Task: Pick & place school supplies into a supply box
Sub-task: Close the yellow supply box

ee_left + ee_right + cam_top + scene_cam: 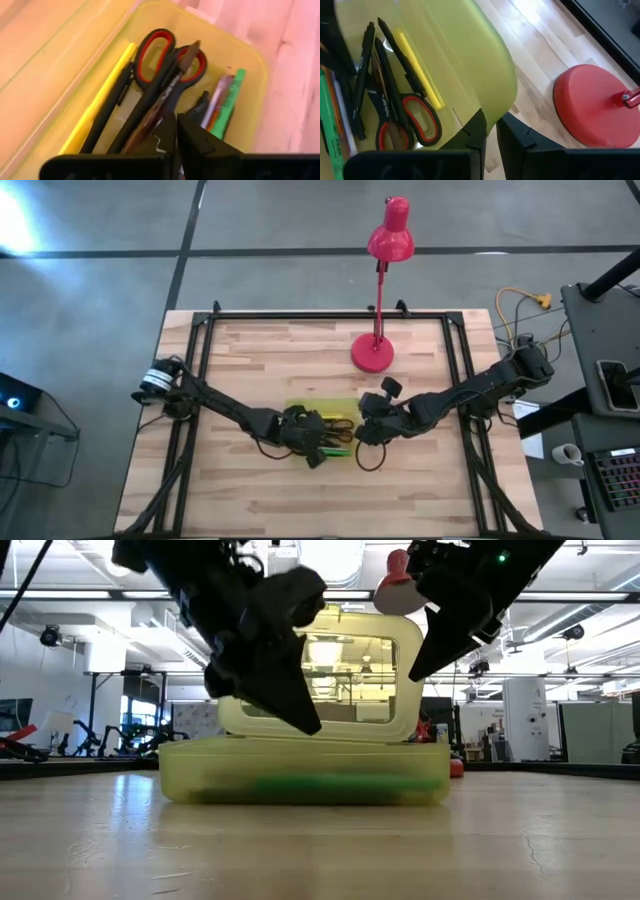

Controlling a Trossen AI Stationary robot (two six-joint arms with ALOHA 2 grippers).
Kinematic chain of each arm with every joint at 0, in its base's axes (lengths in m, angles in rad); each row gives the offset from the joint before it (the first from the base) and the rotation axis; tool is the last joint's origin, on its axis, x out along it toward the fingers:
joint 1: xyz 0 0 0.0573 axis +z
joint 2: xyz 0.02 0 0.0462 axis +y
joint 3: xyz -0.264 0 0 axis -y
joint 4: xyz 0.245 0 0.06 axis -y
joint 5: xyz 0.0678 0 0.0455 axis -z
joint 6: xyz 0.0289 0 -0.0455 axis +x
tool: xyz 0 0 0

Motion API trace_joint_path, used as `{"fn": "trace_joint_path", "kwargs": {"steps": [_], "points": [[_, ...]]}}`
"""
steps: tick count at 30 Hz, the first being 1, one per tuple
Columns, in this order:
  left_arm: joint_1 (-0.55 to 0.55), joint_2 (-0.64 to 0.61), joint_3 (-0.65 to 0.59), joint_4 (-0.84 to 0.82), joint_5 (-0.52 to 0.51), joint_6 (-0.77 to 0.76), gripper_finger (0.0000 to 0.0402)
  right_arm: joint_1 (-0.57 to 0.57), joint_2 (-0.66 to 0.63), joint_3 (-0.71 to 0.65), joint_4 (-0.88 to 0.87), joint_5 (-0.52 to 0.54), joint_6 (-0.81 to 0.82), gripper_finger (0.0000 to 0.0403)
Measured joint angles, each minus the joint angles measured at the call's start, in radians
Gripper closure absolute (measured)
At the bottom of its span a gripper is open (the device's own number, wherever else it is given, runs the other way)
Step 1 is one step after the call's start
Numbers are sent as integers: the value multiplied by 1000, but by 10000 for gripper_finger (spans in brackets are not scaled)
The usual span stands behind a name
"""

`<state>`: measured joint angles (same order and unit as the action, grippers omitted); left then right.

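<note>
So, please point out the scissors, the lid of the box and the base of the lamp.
scissors (152,50), left wrist view, on a red handle loop.
lid (470,65), right wrist view, on its translucent panel.
lamp base (587,102), right wrist view, on its red top.

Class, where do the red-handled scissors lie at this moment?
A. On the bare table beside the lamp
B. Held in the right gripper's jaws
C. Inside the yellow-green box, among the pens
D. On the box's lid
C: the scissors lie in the box beside the pens.
</note>
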<state>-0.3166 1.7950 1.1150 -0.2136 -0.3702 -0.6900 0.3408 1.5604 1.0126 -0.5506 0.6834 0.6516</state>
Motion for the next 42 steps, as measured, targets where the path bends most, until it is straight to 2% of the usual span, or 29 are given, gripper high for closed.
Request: {"fn": "trace_joint_path", "kwargs": {"steps": [7,19,24,31,36,42], "points": [[-38,-1,43,-56,0,26,402,0,0,-2,2,5,8,374],[-85,-16,44,-59,2,-36,402,-1,0,-3,3,25,27,374],[-125,-17,44,-16,1,30,402,-1,0,-3,4,27,30,374],[-178,-17,44,-12,-54,69,402,-1,0,-3,5,27,68,374],[-212,-17,44,-7,-55,62,402,0,0,-3,5,27,76,375],[-264,-4,44,92,-55,56,402,0,0,-3,6,27,82,375]]}}
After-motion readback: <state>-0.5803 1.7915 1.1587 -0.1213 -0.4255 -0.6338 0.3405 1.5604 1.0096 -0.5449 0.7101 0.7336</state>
